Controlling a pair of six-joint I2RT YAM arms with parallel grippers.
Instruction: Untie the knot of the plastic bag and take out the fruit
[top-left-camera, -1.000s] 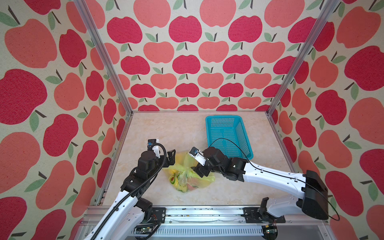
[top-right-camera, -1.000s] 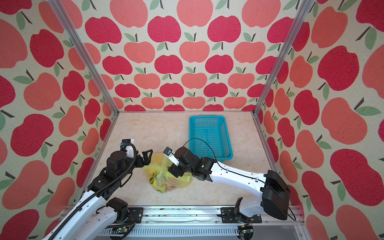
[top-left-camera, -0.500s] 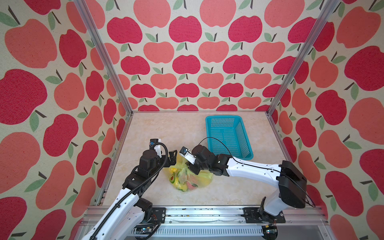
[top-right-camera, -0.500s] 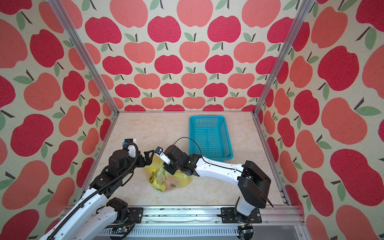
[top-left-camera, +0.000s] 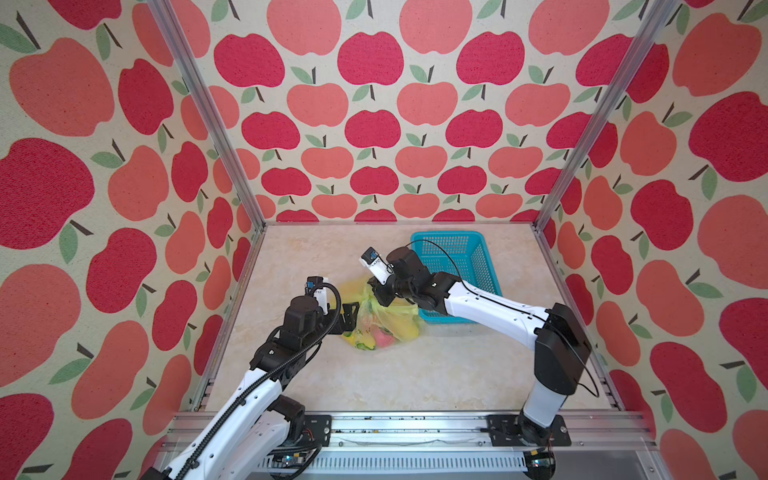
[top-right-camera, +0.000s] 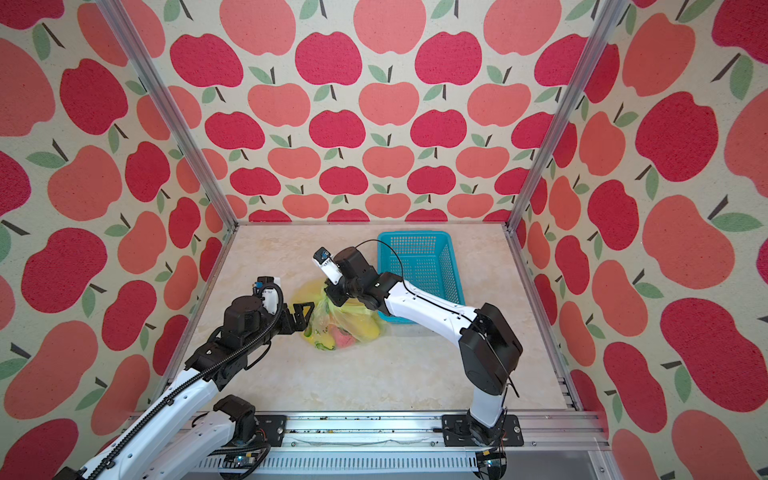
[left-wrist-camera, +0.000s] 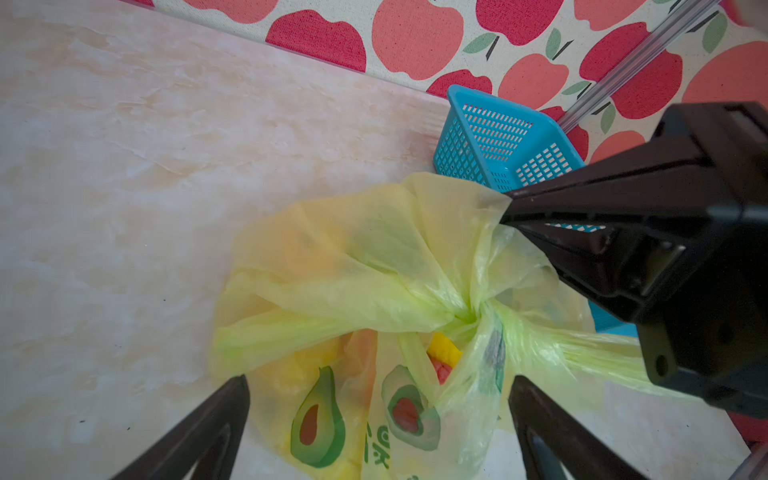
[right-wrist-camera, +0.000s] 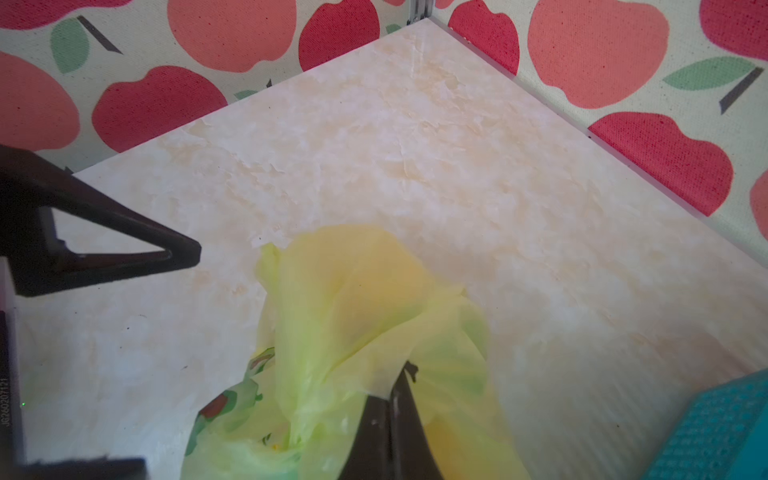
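Yellow plastic bag (top-left-camera: 397, 328) pinched by the right pincer (right-wrist-camera: 398, 388) (left pincer (top-left-camera: 350, 318) gapes wide).

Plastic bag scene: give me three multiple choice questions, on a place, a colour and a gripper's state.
1. In a top view, where is the basket relative to the plastic bag?
A. Farther back, to its right.
B. On top of it.
C. Nearer the camera.

2. What colour is the basket?
A. Red.
B. Teal.
C. White.

3. The right gripper is:
A. open over the basket.
B. open and empty.
C. shut on the plastic bag.

Answers: 1A, it stands behind and right of the bag; 2B, its mesh walls are teal; 3C, its jaws pinch a yellow fold.
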